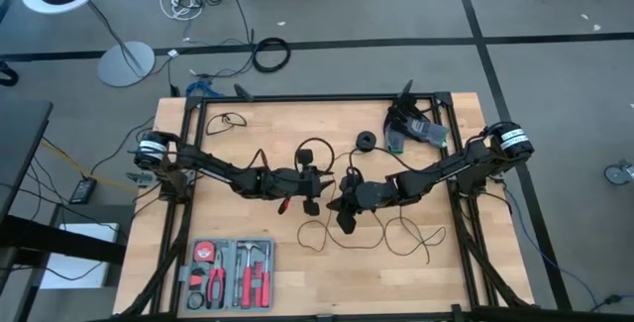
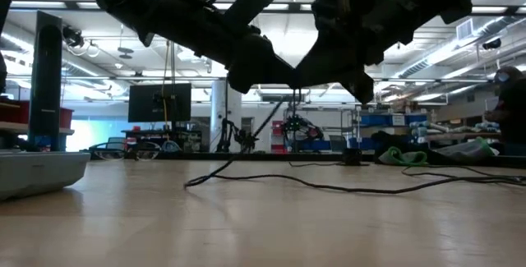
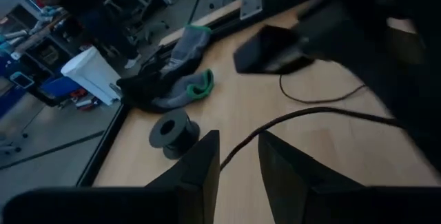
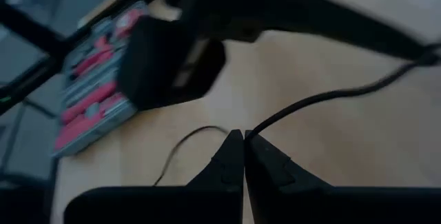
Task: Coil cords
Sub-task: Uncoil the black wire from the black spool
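The thin black cord [image 1: 342, 235] lies in loose loops on the wooden table's near middle. One loop [image 1: 315, 150] rises by my left gripper. Its round black puck [image 1: 367, 142] rests flat on the table farther back, and the left wrist view shows the puck [image 3: 172, 131] too. Both grippers hang close together above the table's middle. My left gripper [image 3: 238, 162] has its fingers a little apart with the cord running in between them. My right gripper [image 4: 243, 141] is shut on the cord. A stretch of cord [image 2: 238, 144] slants down from the grippers to the tabletop. My left gripper has a strand of the cord [image 3: 231, 154] between its two fingers, coming at it slanting down from the table's left. How far back the cord sits is hidden by the fingers. The cord leads off slack across the table. My right gripper pinches one strand of the cord [image 4: 253, 131] between its fingertips. The fingers slant down from the table's right. The cord leaves the tips in a slack curve, clear of the table there.
A red and grey tool case [image 1: 230, 272] lies at the near left. A dark bundle with green trim [image 1: 411, 129] sits at the far right by the frame. A pair of glasses lies at the far left.
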Robot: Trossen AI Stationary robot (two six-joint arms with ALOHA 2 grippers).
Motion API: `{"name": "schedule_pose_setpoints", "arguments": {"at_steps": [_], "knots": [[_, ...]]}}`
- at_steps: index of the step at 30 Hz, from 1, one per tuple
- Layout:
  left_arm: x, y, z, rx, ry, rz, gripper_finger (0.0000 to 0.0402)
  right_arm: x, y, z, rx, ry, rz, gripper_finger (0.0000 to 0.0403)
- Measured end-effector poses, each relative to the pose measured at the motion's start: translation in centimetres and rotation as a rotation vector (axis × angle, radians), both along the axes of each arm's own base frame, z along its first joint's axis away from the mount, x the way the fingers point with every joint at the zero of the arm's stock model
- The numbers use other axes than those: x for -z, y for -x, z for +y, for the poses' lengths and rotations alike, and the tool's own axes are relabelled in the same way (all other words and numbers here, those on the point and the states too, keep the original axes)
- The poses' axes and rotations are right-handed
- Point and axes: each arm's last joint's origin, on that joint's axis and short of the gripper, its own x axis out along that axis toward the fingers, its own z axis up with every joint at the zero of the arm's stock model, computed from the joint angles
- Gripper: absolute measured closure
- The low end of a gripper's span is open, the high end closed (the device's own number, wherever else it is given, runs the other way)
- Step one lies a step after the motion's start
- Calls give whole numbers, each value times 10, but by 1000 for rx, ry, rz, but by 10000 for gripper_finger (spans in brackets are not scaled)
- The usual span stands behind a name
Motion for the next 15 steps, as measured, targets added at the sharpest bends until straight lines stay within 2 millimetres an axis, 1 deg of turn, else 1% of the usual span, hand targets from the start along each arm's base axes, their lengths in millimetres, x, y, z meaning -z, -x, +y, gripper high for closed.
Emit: {"name": "schedule_pose_setpoints", "arguments": {"at_steps": [3,7,15], "knots": [[-2,-1,2,-2,1,-21,296,-3,-2,2,-41,-8,-35,401],[-3,-2,6,-3,6,-34,296,-7,-4,2,-68,27,-75,401],[-4,-3,4,88,40,-41,296,-10,-6,2,-88,96,-116,402]]}}
